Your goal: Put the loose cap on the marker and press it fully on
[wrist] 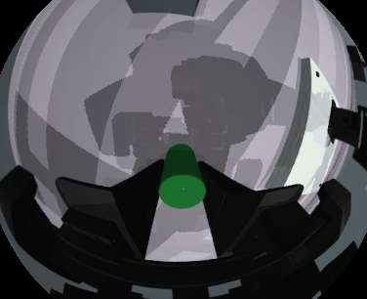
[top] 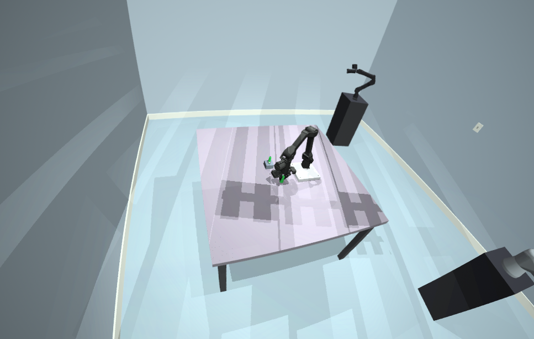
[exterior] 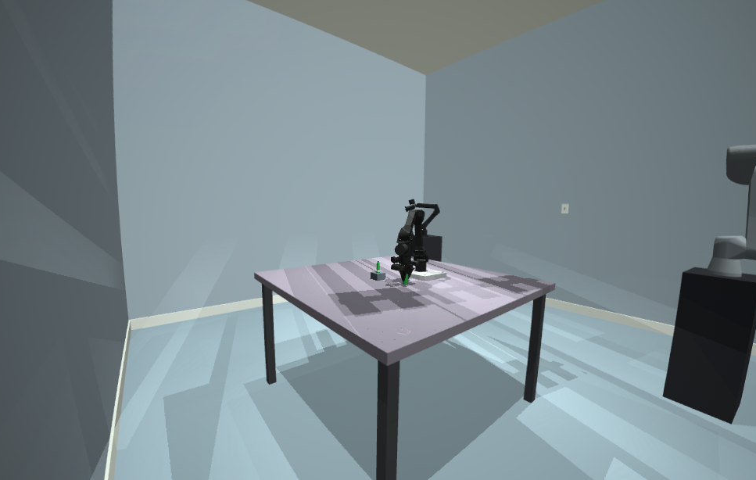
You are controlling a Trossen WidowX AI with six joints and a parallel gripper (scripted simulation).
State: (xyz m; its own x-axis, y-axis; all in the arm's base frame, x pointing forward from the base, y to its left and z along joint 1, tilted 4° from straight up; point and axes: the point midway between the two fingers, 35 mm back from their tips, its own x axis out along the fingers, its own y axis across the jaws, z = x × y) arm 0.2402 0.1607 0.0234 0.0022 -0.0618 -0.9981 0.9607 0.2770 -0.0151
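The green cap [top: 281,179] [exterior: 406,279] [wrist: 182,192] stands upright at table level, between the fingertips. My gripper [top: 282,176] [exterior: 406,275] [wrist: 182,164] points down with one finger against each side of the cap, shut on it. The green marker [top: 269,159] [exterior: 378,266] stands upright in the grey holder block [top: 268,166] [exterior: 378,276] [wrist: 162,6], left of the gripper in the top and exterior views. Only the block's edge shows at the top of the wrist view; the marker is out of that view. The cap's upper part is partly hidden by the fingers.
The arm's white base plate [top: 307,174] [exterior: 431,276] [wrist: 307,147] lies right of the gripper on the table [top: 243,239] [exterior: 392,334]. Two other arms stand on dark pedestals [top: 347,120] [top: 466,286] [exterior: 711,339] away from the table.
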